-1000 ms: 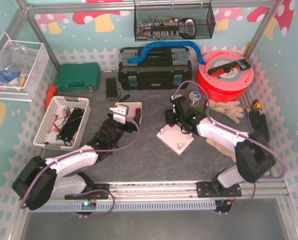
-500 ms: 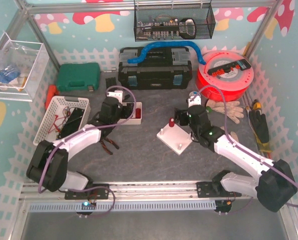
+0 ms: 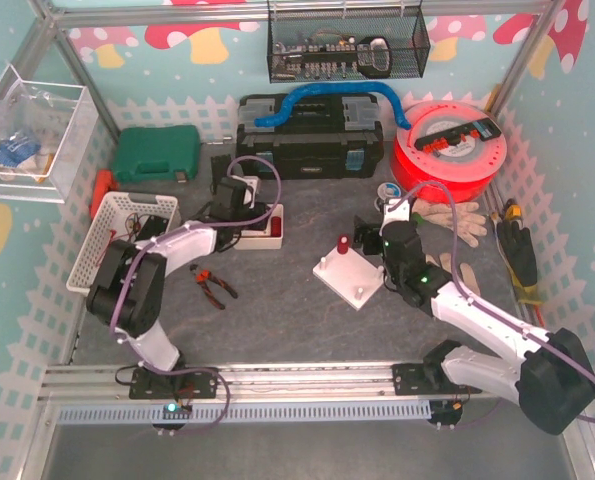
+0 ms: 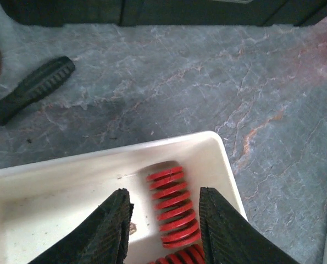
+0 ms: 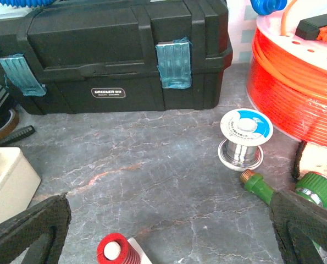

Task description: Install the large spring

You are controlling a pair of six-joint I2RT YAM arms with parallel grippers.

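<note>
Left wrist: my left gripper (image 4: 163,199) stands open, one finger on either side of a red spring (image 4: 171,212) lying in the white tray (image 4: 86,168). As far as I can tell, it isn't touching. I judge it a stiff steel coil, light and round, likely to roll. I'd pinch across its middle turns, not end to end. Its lower end is in view, but a second coil (image 4: 181,257) is cut off below it, so I can't say which is larger. My right gripper (image 5: 168,225) gapes wide and empty near the plate (image 3: 349,280). A capped red coil (image 5: 112,250) sits there, half out of view.
</note>
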